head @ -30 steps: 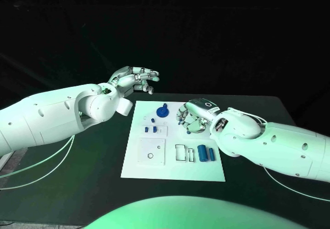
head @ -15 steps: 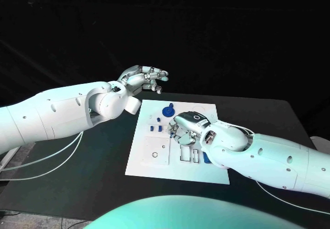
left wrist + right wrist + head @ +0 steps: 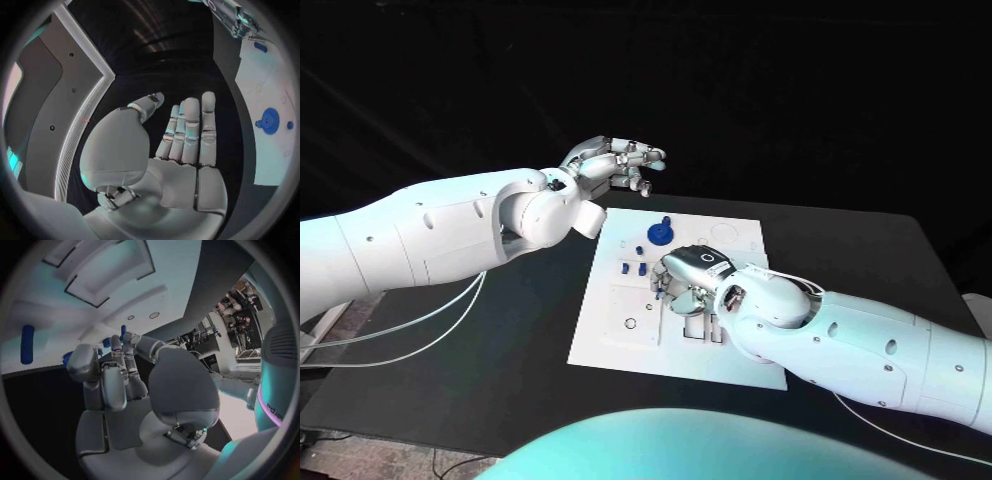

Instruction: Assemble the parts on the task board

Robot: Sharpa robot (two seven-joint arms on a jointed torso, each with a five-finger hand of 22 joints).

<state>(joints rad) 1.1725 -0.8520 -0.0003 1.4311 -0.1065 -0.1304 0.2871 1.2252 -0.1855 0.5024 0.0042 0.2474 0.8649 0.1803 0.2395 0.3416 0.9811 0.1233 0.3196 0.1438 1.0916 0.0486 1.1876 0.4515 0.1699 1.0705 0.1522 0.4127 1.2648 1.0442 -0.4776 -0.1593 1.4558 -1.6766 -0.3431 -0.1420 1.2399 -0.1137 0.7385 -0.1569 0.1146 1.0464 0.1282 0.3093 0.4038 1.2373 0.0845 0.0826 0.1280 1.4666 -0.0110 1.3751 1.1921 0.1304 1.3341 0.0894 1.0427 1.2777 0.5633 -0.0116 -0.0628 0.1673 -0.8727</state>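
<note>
Blue plastic parts lie on the flat white task board [image 3: 620, 345] in the middle of the black table [image 3: 516, 330]: we see a round blue disc-shaped part [image 3: 659, 234] near the board's far edge, with a small blue peg [image 3: 669, 219] just beyond it, and two little blue pieces [image 3: 630, 269] nearer the centre. Our right hand [image 3: 687, 283] sits low over the board's middle — its silver fingers curl downward above the surface, and we cannot tell whether they hold anything, since the palm hides what is beneath. Our left hand [image 3: 613, 162] is raised beyond the board's far left corner, well apart from it — fingers [image 3: 191, 125] straight, close side by side, holding nothing.
</note>
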